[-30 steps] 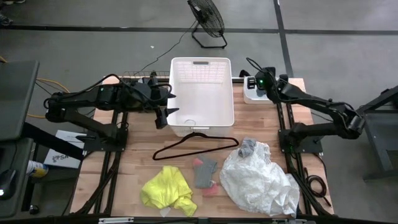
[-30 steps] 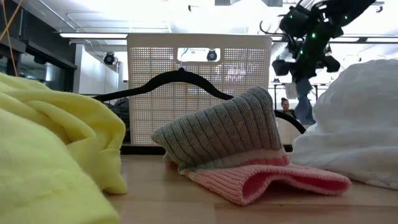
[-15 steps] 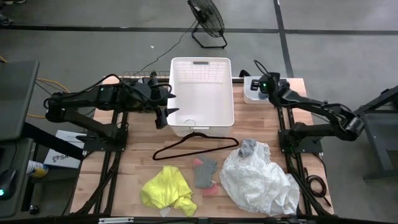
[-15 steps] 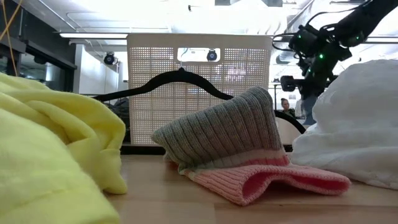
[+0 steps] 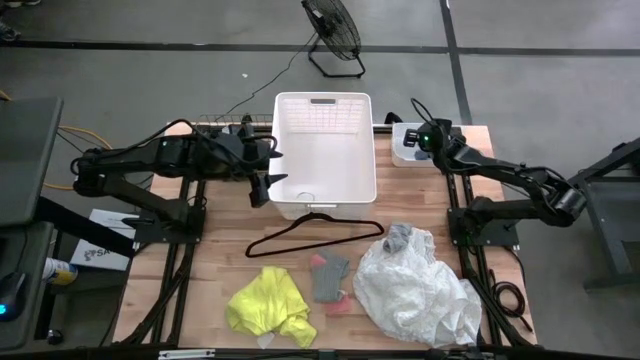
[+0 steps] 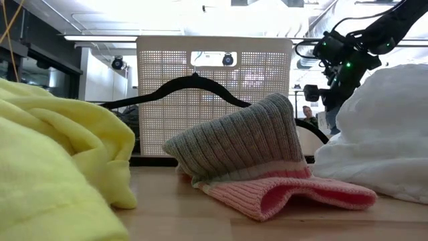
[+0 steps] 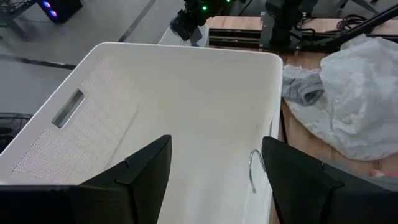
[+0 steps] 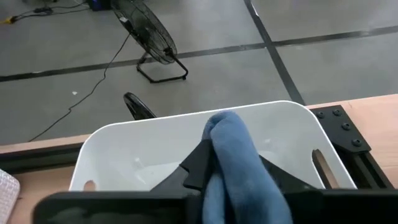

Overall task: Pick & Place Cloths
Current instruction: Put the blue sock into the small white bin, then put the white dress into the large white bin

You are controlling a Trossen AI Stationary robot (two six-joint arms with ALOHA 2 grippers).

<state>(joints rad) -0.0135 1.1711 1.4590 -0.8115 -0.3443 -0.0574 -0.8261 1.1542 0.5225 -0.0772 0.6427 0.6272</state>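
A soft blue cloth (image 8: 233, 158) sits pinched between the dark fingers of the right gripper (image 8: 230, 168), which is closed on it. This gripper hangs at the far right of the surface (image 5: 225, 245), over a small white tub (image 8: 186, 146) with smooth, rounded walls. Its arm is stretched out long from the right side.

The other cloths lie on the near part of the surface. The big white cloth (image 5: 415, 290) is crumpled and puffy. A small grey cloth (image 5: 397, 237) lies on its far edge. The yellow cloth (image 5: 268, 305) is fuzzy and bunched up at the near left. Between them lies a ribbed grey piece (image 6: 237, 147) on top of a ribbed pink piece (image 6: 287, 194).

A thin black hanger (image 5: 315, 235) lies just in front of the white basket (image 5: 325, 205), which has mesh walls. The left gripper (image 5: 268, 178) is open and holds nothing. It waits at the basket's left rim, with its arm bent.
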